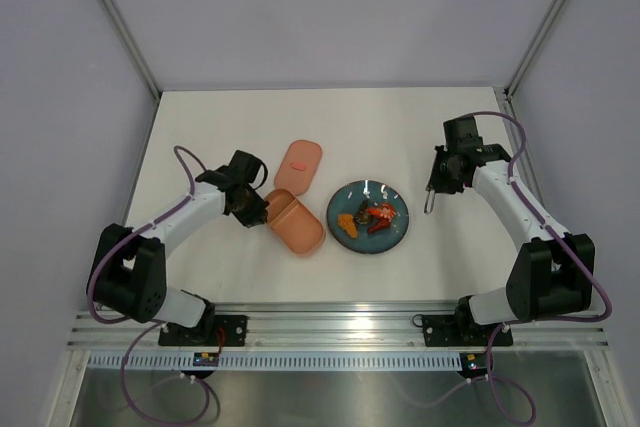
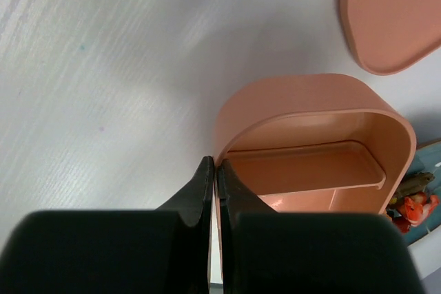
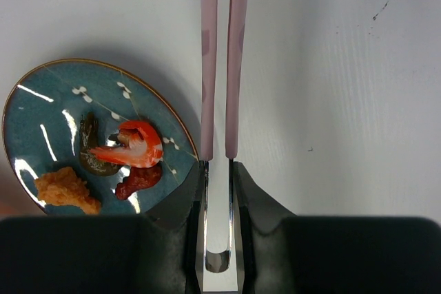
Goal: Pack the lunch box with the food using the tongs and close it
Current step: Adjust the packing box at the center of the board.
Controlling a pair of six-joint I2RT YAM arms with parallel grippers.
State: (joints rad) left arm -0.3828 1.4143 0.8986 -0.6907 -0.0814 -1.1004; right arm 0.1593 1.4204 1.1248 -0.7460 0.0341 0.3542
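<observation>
White table (image 1: 220, 127) fills your workspace, with plain grey walls behind it. Your left gripper (image 1: 262, 209) is pinched tight on the lunch box (image 1: 300, 230) at its far left end. In the left wrist view, that gripper (image 2: 214, 166) has one finger outside the wall and the other inside the lunch box (image 2: 310, 135), with the tips closed together over the rim. The box sits open just left of the teal plate (image 1: 395, 232), and you can see the divider between its two compartments. Its lid (image 1: 300, 164) lies flat on the table just behind it, off the box, and shows at the top corner of the left wrist view (image 2: 393, 12). All the food (image 1: 365, 219) is on the plate (image 3: 41, 108): an orange crumbed piece (image 3: 65, 189), a bright red shrimp (image 3: 134, 148) lying on a dark brown piece (image 3: 89, 146), and a dark red bit (image 3: 138, 180) just below them. Your right gripper (image 1: 436, 182) is clamped on the tongs (image 1: 429, 202) to the right of the plate. From the right wrist, the gripper (image 3: 217, 164) squeezes the tongs (image 3: 208, 67) near the tip end, and their two pinkish arms run out past the plate's edge with a narrow gap between them. Their metal tips show at the bottom of the frame, between the fingers.
</observation>
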